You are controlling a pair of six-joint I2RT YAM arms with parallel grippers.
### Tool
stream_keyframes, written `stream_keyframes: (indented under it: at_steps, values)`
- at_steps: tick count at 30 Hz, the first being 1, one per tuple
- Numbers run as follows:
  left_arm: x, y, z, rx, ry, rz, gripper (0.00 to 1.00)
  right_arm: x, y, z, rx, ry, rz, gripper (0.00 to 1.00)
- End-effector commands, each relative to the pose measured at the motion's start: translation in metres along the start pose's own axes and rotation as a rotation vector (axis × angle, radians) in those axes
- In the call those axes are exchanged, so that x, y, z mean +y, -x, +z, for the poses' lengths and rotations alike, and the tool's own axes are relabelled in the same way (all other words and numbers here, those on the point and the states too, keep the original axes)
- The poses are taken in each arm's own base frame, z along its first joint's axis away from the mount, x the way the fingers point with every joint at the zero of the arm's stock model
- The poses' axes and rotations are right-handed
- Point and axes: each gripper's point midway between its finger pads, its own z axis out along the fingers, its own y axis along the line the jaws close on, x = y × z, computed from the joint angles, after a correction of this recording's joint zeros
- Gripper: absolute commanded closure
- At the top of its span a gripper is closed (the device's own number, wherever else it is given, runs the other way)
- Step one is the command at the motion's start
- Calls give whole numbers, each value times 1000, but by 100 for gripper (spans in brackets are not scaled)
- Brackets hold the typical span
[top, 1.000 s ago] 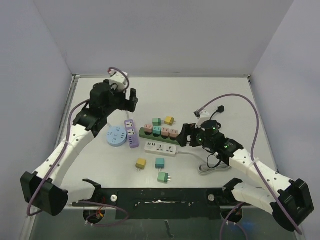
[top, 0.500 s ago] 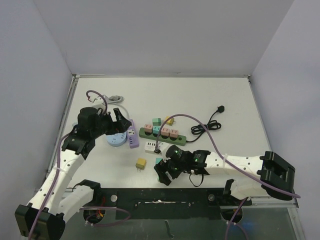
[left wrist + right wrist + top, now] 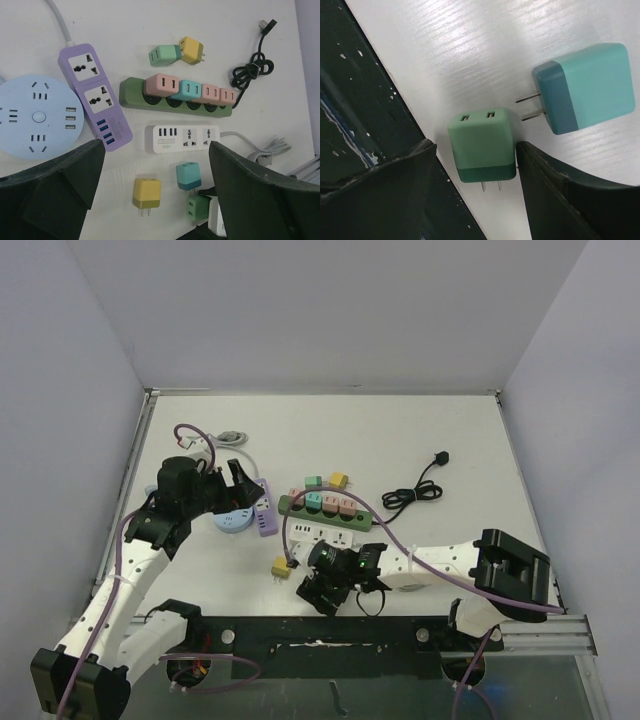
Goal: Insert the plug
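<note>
A green plug (image 3: 481, 145) lies flat on the white table near the front edge, prongs toward the camera in the right wrist view. My right gripper (image 3: 476, 165) stands open astride it. The right finger (image 3: 555, 195) is at the plug's side and the left finger (image 3: 400, 185) is a small gap away. In the top view this gripper (image 3: 318, 592) covers the plug. A teal plug (image 3: 585, 87) lies just beyond it. My left gripper (image 3: 156, 147) is open and empty, hovering (image 3: 245, 485) above the purple power strip (image 3: 92, 87). The green plug (image 3: 197, 207) also shows in the left wrist view.
A green strip (image 3: 325, 508) holds several pink and teal plugs. A white strip (image 3: 322, 533) lies in front of it and a round blue socket hub (image 3: 232, 518) to the left. A yellow plug (image 3: 281, 567) lies near the right gripper. Two loose plugs (image 3: 177, 52) and a black cord (image 3: 415, 490) lie farther back.
My right arm swung from beside the strips to the near edge, came down around the green plug, and its jaws narrowed. My left arm pulled back from the rear to above the purple strip.
</note>
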Motion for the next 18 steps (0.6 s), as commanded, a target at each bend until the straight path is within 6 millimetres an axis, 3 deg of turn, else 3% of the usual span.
stream_keyframes:
  at_steps: [1, 7, 14, 18]
  values:
    - [-14, 9, -4, -26, -60, -19, 15, -16, 14, -5, -18, -109, -60, 38]
    - [-12, -11, -1, 39, -69, -87, 20, -26, 33, -16, -98, -170, -71, 70]
    - [-38, -43, -1, 160, -267, -178, 24, -36, 102, -63, -460, -233, -45, 72]
    - [-49, -63, -7, 250, -370, -191, 25, -53, 140, -97, -670, -269, -5, 71]
